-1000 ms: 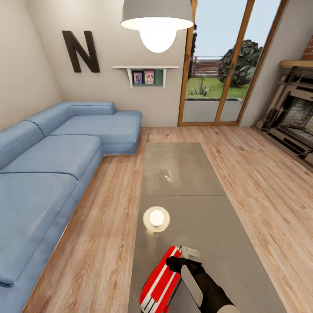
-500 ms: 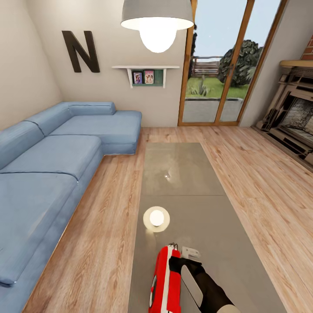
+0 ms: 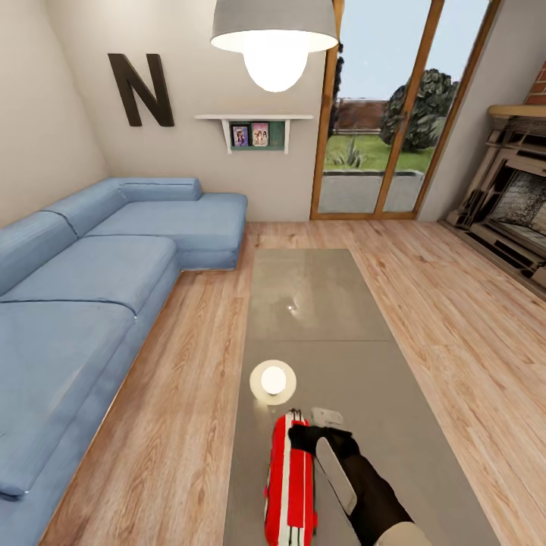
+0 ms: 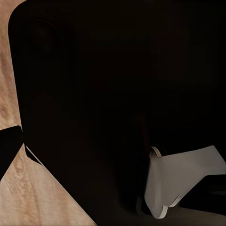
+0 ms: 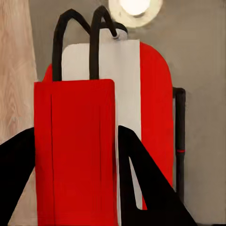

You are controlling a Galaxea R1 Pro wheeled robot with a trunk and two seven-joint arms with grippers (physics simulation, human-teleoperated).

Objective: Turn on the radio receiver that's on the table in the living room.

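Right claw sits at the far end of the radio receiver in the head view. The red box is held long-ways above the near part of the table, its narrow striped side up. The black arm comes in from the near right and reaches over it. The claw is gripping the box and carrying it. From this view I cannot tell how wide it is. A bright lamp spot glows on the glossy top just past the radio. The blue sofa runs along the left.

Next, the left wrist view is almost all dark, with a bit of wood floor at one side. I cannot tell how the left claw stands.

Last, in the right wrist view the right claw is open fairly wide. Its two black fingers stand on each side of the radio receiver, with the red body between them. They are gripping it. The thin wire handle loops up at the far end.
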